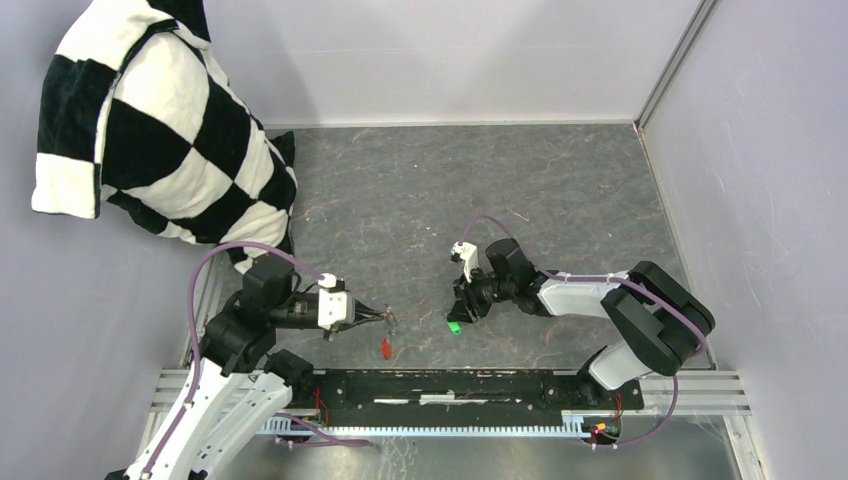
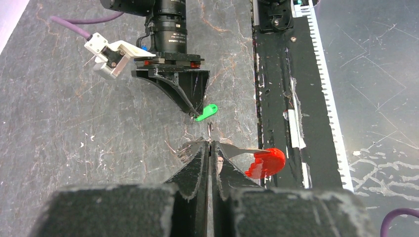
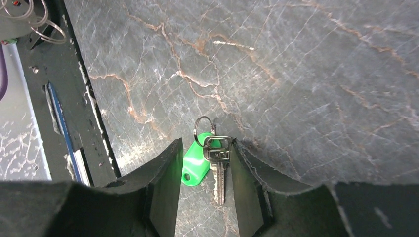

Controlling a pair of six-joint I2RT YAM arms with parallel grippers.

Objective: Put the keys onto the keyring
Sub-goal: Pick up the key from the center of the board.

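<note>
My left gripper (image 1: 387, 317) (image 2: 210, 143) is shut on the keyring's thin metal ring, held above the table. The red leaf-shaped tag (image 2: 267, 162) (image 1: 385, 347) hangs to one side of the jaws and the short grey chain (image 2: 187, 151) to the other. A silver key (image 3: 220, 170) with a green plastic tag (image 3: 194, 167) (image 1: 454, 326) (image 2: 206, 111) and a small split ring (image 3: 201, 127) lies flat on the table. My right gripper (image 3: 206, 141) (image 1: 460, 314) stands open astride it. The key's head touches the right finger; the left finger stays clear.
A black-and-white checkered pillow (image 1: 160, 130) leans in the back left corner. A black rail (image 1: 450, 385) (image 2: 281, 98) runs along the near edge by the arm bases. Grey walls enclose the dark marbled tabletop (image 1: 480, 190) at the back and right.
</note>
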